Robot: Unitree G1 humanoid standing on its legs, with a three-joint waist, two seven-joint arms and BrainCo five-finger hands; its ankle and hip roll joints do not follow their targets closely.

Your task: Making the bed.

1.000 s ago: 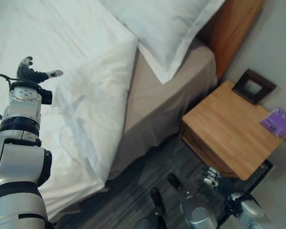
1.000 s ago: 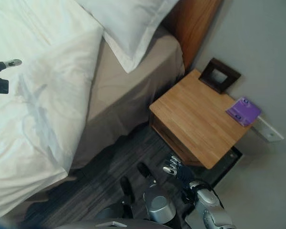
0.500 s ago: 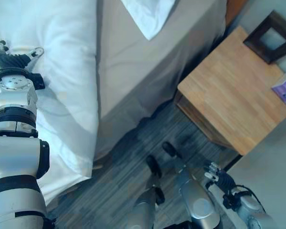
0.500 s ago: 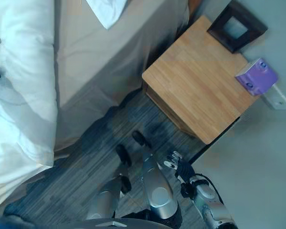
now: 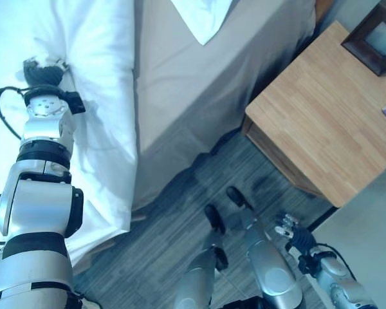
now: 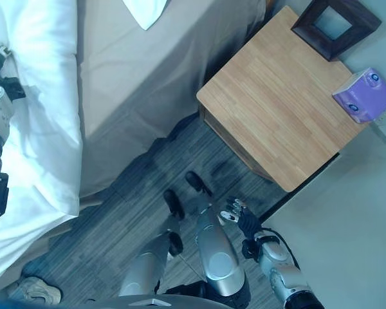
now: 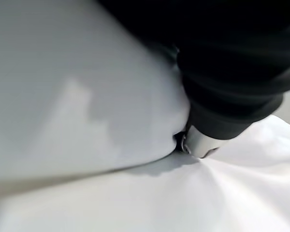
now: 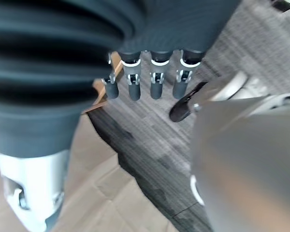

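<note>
Left wrist view: my left hand [image 5: 44, 69] is buried in the duvet [image 5: 96, 96], grip unreadable, so a blind pull could slip off; right hand [image 6: 239, 215] hangs relaxed.

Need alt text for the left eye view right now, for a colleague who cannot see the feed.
The robot's left hand rests on the white duvet near its edge on the bed. Beside the duvet lies bare beige sheet, with a white pillow corner above. A light wooden nightstand stands further over, and the right hand hangs low over grey floor.
</note>
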